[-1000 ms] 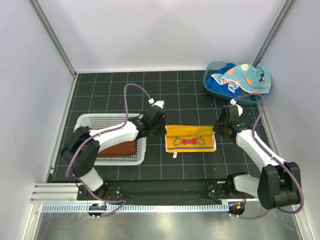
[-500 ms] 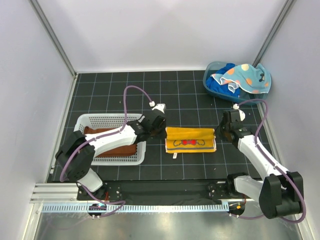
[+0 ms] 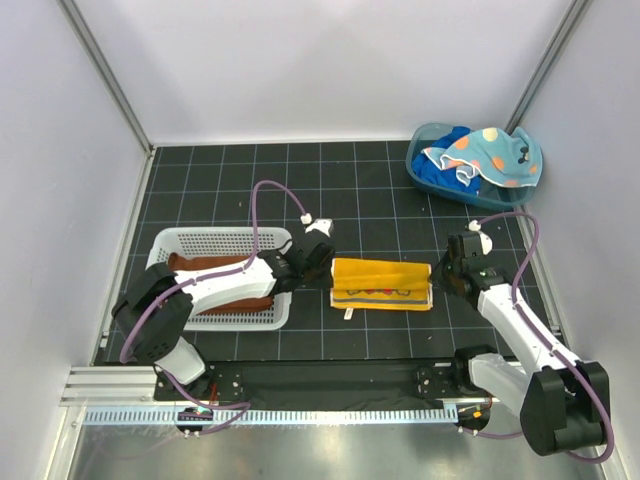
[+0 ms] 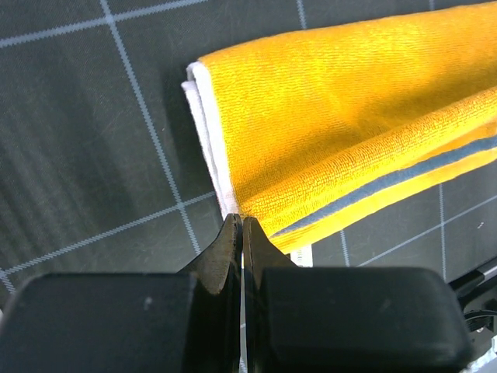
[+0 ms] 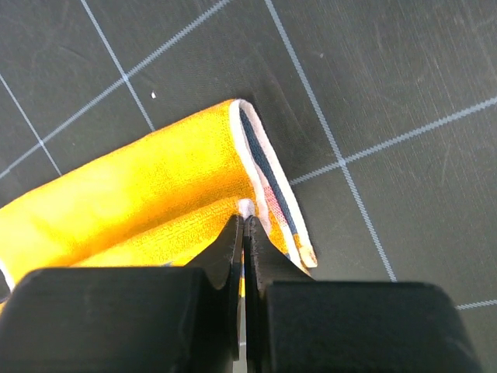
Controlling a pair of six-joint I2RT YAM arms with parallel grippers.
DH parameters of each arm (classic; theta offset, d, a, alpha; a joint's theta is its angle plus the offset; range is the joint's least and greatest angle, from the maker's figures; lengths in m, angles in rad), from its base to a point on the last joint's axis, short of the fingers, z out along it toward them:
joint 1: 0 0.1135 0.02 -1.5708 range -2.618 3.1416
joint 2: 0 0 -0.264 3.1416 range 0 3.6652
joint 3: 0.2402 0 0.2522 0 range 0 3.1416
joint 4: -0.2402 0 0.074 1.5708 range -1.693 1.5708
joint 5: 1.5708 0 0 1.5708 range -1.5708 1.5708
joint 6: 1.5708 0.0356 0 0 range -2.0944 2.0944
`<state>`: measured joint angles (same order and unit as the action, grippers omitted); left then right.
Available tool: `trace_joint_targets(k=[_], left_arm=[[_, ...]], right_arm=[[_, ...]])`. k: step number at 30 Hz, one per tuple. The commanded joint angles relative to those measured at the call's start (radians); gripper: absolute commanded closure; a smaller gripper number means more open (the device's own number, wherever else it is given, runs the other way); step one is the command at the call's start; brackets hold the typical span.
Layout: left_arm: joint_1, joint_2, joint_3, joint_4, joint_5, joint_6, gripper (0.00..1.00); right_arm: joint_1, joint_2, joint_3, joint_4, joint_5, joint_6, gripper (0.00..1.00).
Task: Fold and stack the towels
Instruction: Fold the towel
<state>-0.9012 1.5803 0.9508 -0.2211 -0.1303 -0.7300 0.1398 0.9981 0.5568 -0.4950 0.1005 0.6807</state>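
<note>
A yellow-orange towel [image 3: 380,283] lies half folded on the black mat between my arms, its upper layer drawn over toward the near edge. My left gripper [image 3: 326,264] is shut on the towel's left end; in the left wrist view its tips [image 4: 242,223] pinch the cloth [image 4: 349,116] at the white hem. At the right end my right gripper [image 3: 438,273] is shut too, its tips [image 5: 245,220] pinching the folded layer [image 5: 140,194]. A rust-brown towel [image 3: 240,302] lies in the white basket. A spotted light-blue towel [image 3: 490,150] and a royal blue one [image 3: 452,138] sit in the tub.
The white mesh basket [image 3: 215,236] stands left of the yellow towel, under my left arm. A blue plastic tub [image 3: 421,172] is at the far right corner. Walls and metal posts close in the mat on three sides.
Both grippers moved toward the near edge with the yellow towel's upper layer, folding it over so the red pattern is now partly covered. The towel looks narrower.
</note>
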Motion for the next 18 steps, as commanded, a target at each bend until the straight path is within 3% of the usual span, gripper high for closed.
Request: trace_joint_targets(k=[1,4,7,13,18], left_arm=[[0.001,-0.006,-0.021,-0.009,-0.045,-0.009,1.00],[-0.001,-0.003,-0.026,-0.012,-0.038,-0.014,1.00],[-0.004,0.003,-0.037,-0.011,-0.035,-0.019,0.92],[-0.010,-0.023,-0.044,-0.011,0.003,-0.003,0.61],[-0.011,-0.104,-0.017,-0.055,0.014,0.009,0.57]], right_arm=[[-0.005,-0.041,-0.018,0.006,0.025,0.017,0.95],[-0.005,-0.064,-0.032,0.012,0.002,0.019,0.89],[-0.005,-0.098,-0.046,0.013,0.001,0.019,0.80],[-0.005,-0.180,-0.029,-0.025,0.007,0.010,0.65],[-0.005,-0.185,0.011,-0.031,-0.015,0.002,0.61]])
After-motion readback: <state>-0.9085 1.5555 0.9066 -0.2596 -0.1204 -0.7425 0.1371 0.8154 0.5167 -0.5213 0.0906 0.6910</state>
